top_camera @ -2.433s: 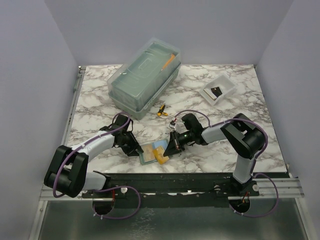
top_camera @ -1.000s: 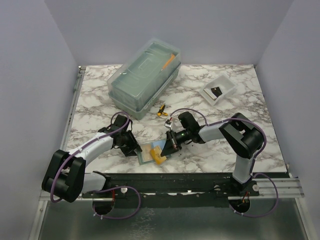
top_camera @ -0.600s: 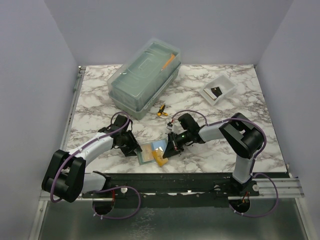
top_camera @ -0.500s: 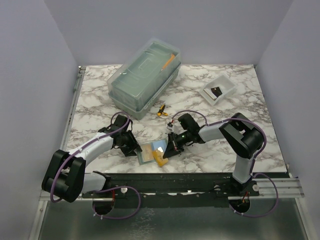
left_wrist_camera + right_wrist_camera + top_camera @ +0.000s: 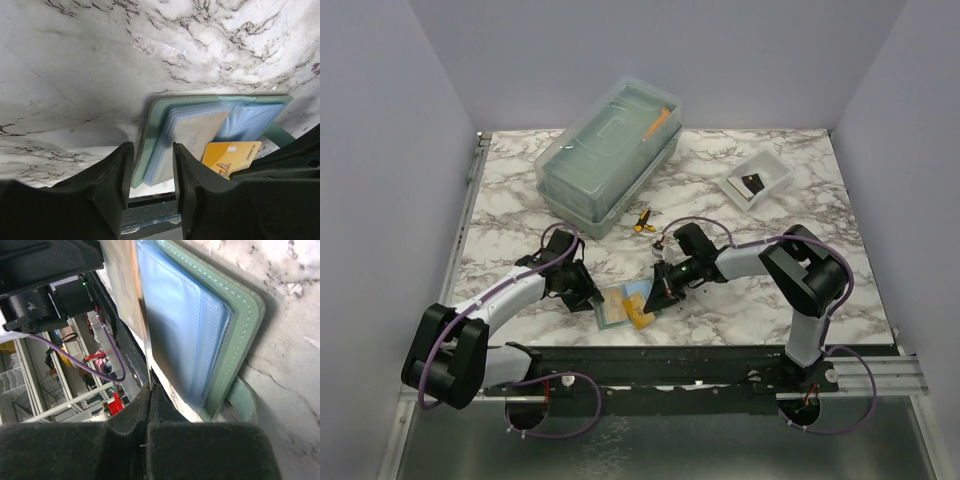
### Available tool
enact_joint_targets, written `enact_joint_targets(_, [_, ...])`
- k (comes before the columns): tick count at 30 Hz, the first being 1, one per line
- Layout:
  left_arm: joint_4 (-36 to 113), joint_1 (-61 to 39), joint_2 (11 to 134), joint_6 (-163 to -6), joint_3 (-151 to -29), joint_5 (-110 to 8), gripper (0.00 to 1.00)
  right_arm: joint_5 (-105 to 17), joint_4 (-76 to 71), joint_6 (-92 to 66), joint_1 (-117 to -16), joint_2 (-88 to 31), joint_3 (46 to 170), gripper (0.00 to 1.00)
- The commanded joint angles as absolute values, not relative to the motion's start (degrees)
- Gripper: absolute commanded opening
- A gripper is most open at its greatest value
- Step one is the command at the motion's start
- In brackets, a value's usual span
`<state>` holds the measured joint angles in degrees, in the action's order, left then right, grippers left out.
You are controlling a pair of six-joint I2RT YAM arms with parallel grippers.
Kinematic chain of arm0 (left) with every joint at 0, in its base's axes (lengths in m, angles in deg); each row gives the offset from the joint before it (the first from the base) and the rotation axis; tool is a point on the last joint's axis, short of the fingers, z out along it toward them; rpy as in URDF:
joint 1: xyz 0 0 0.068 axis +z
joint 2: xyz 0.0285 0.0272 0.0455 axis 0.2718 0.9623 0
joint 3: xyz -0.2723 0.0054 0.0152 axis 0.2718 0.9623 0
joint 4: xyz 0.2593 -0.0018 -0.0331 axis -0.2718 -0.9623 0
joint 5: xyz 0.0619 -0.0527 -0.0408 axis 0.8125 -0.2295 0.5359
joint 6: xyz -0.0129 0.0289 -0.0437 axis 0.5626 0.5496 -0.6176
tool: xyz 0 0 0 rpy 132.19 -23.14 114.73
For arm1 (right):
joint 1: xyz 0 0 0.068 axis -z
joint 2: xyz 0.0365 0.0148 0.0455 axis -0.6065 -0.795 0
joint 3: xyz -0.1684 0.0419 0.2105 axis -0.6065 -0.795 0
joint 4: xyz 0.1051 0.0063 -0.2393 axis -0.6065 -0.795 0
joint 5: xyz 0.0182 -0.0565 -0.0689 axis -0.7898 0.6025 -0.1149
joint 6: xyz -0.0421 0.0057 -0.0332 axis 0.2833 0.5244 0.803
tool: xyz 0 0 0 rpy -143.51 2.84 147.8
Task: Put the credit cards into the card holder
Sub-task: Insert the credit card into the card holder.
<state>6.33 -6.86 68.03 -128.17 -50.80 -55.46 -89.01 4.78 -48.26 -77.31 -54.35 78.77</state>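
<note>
Nearest, the open card holder [image 5: 617, 310] lies by the table's front edge, with a gold card [image 5: 641, 319] at its near right corner. The left gripper [image 5: 590, 299] straddles its left edge, fingers half apart. The right gripper [image 5: 661, 298] is pinched tight on the gold card. Farther back, a black card [image 5: 751, 184] sits in a white tray [image 5: 772, 165].

Near centre crowded: left gripper [image 5: 586, 298] and right gripper [image 5: 658, 296] face each other across card holder [image 5: 618, 308]; no passage between. Left fingers [image 5: 111, 189] spread, straddling holder's corner. Right jaws pinched on gold card [image 5: 231, 156], blocking holder's right side. Big lidded box [image 5: 610, 155] walls off far left-centre; yellow-handled tool [image 5: 643, 221] just before it. White tray [image 5: 758, 177] far right. Bare table [image 5: 705, 175] between box and tray; also near-right corner, left strip beside box.
</note>
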Motion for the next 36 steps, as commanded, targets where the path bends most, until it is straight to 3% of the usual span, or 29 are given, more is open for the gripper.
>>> enact_joint_targets(1, [5.95, -7.39, 66.42, -127.36, -50.52, -53.72, 0.42, -87.10, 1.84, -47.65, -77.64, -56.18, 80.47, 0.00])
enact_joint_targets(36, [6.19, -8.15, 66.47, -126.84, -50.43, -53.52, 0.42, -84.57, 3.02, -43.56, -77.66, -63.00, 88.58, 0.00])
